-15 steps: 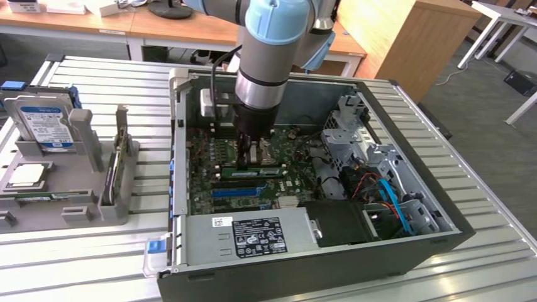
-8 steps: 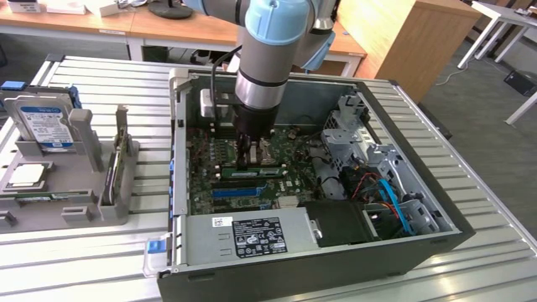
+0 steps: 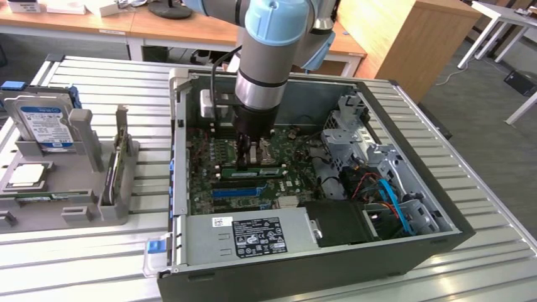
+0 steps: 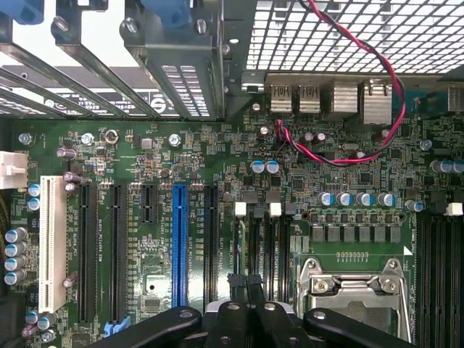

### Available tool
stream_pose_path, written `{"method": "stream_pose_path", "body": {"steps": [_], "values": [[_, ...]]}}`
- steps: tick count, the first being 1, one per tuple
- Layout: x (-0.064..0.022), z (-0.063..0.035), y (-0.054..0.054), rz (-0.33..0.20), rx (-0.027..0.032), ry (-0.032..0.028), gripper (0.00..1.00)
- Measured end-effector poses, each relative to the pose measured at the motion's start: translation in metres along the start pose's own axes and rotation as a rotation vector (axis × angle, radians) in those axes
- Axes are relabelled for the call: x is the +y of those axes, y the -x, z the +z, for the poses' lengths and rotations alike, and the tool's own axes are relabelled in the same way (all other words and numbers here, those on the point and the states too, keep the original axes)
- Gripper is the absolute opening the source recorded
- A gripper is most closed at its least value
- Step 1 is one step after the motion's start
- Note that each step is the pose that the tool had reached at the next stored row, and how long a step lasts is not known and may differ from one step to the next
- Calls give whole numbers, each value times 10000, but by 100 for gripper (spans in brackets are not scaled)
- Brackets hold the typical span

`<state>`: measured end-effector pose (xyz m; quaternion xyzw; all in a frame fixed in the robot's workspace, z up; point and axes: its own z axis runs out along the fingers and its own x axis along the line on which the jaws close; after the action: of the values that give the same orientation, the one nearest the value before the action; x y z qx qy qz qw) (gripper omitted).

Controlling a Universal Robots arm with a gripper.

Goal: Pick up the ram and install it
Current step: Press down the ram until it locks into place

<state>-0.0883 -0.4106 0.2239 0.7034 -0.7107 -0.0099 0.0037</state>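
One ram [image 3: 250, 170] sits in its slot at the gripper's [image 3: 249, 158] six o'clock; your fingers are closed, gripping nothing visible.

Arm [image 3: 266, 38] cut off by the exterior view's top edge. Gripper [image 3: 248, 162] partly masking the motherboard [image 3: 251, 182] inside the open case [image 3: 336, 264]; whether it touches the ram [image 3: 251, 170] below: unclear. Hard drive [image 3: 42, 126] label too small to read. In the wrist view, gripper [image 4: 246, 290] body cut off at the picture's edge.
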Motion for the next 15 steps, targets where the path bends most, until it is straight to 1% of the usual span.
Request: {"method": "stream_pose_path", "body": {"steps": [15], "values": [[0, 15, 0, 0, -3, 0, 11]]}}
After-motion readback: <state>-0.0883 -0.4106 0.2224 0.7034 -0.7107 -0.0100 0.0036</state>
